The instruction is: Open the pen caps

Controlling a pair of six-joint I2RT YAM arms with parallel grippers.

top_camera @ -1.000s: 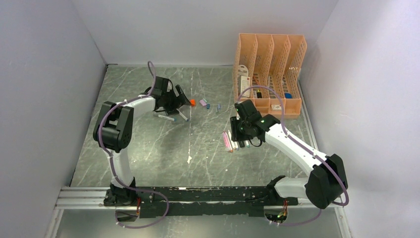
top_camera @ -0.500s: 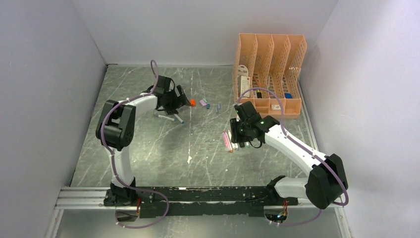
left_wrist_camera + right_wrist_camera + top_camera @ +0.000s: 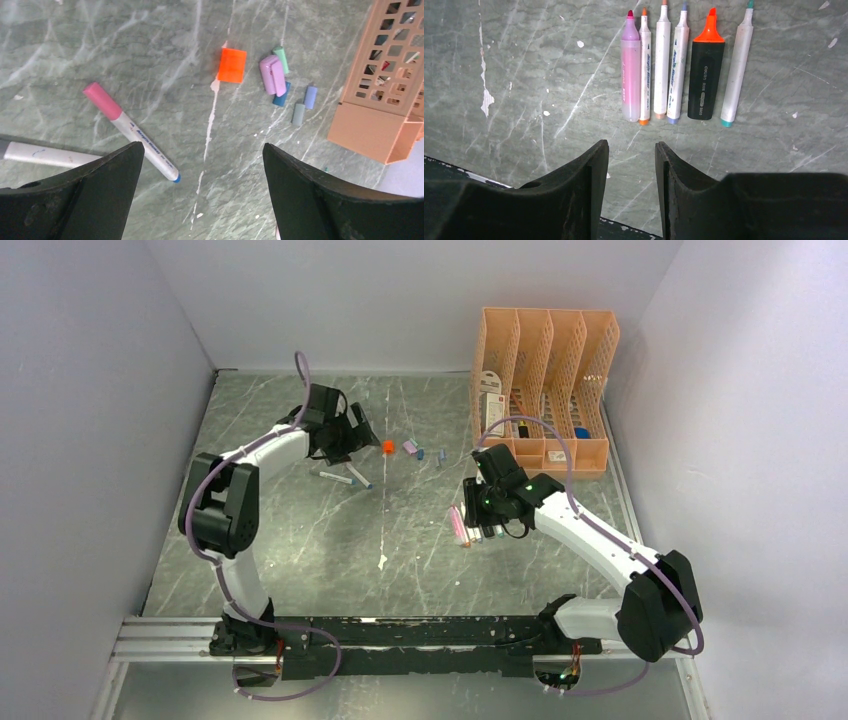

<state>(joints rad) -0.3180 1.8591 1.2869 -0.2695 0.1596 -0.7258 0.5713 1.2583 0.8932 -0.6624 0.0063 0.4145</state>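
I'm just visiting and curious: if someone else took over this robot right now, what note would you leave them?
Left gripper: wide open, empty, near two pens lying on the table.
Right gripper: partly open, empty, by a row of six pens.
Done: those six show bare tips; six loose caps lie near the peach organiser.
Left: one of the two pens has its pink cap on; the second pen is partly hidden, so check it.
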